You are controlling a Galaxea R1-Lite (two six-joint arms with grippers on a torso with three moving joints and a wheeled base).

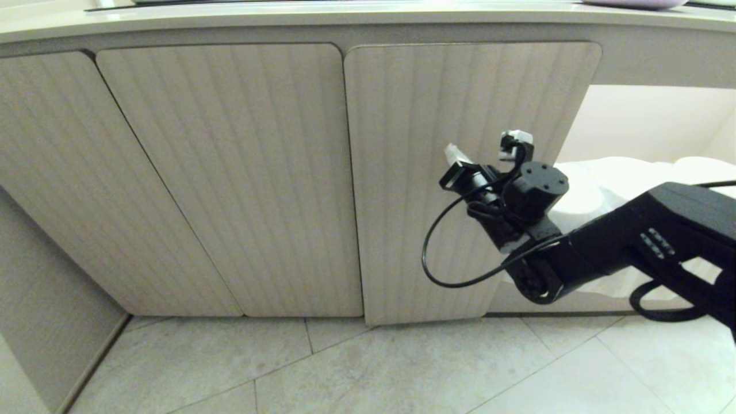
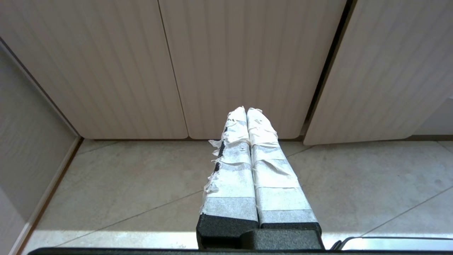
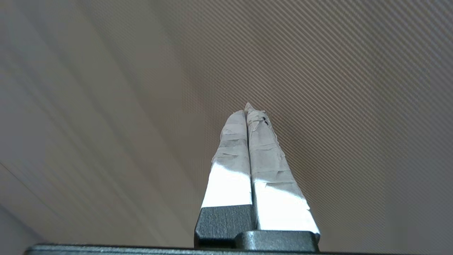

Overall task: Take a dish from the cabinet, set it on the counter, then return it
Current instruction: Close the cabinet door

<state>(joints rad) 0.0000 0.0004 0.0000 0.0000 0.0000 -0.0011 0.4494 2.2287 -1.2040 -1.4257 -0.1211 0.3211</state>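
Note:
The cabinet [image 1: 241, 172] shows as beige ribbed doors under the counter [image 1: 345, 17]. Its rightmost door [image 1: 460, 86] stands slightly proud of the others, with a dark gap along its edge [image 2: 331, 71]. My right gripper [image 1: 452, 152] is shut and empty, its taped fingertips pointing at that door's face, close to it; the right wrist view shows the right gripper [image 3: 247, 108] against the ribbed panel [image 3: 336, 88]. My left gripper [image 2: 246, 109] is shut, empty and low over the floor, facing the doors. The dish shows only its edge.
A white-lit open niche [image 1: 650, 121] with plastic-wrapped stacks [image 1: 615, 178] lies right of the door, behind my right arm. Pale floor tiles [image 1: 402, 368] run before the cabinet. A side panel [image 1: 34, 299] closes the left. A pale plate edge [image 1: 632, 3] rests on the counter.

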